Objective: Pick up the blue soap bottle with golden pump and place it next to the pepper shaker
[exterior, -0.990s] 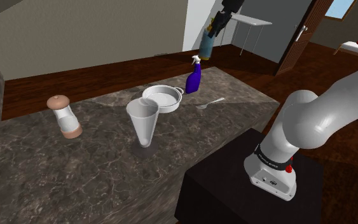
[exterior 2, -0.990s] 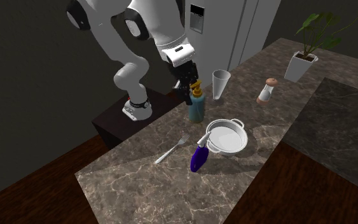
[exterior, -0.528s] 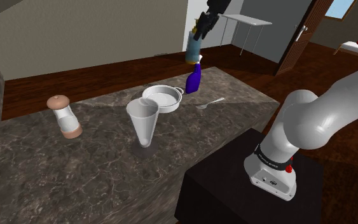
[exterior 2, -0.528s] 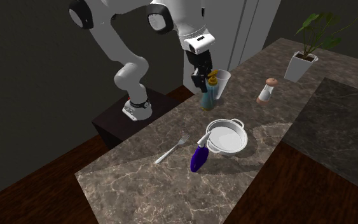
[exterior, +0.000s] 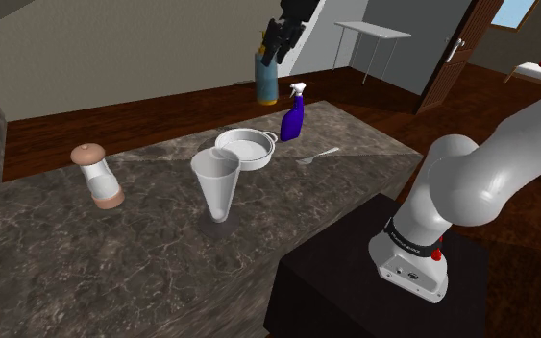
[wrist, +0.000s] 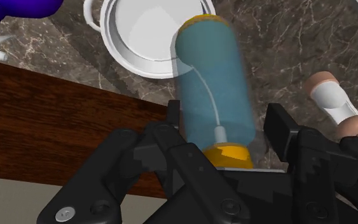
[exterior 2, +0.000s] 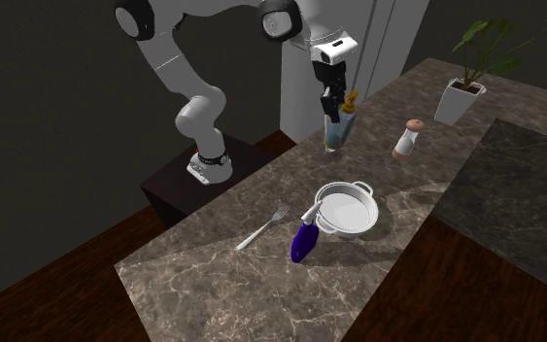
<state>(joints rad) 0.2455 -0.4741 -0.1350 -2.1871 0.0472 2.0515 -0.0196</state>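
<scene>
Our hand (exterior 2: 336, 100) is clamped on the soap bottle (wrist: 214, 89) near its golden collar, a finger pressing each side. The bottle hangs in the air near the bench's (exterior: 162, 250) far edge, roughly over the white pan (exterior: 245, 148). The shaker (exterior: 98, 176) stands well apart, with a cone glass (exterior: 217, 184) near the way there. We judge the grip high and narrow, so the long body could pivot or slip. Dropping low too soon could clip the glass, or topple the shaker on landing.
</scene>
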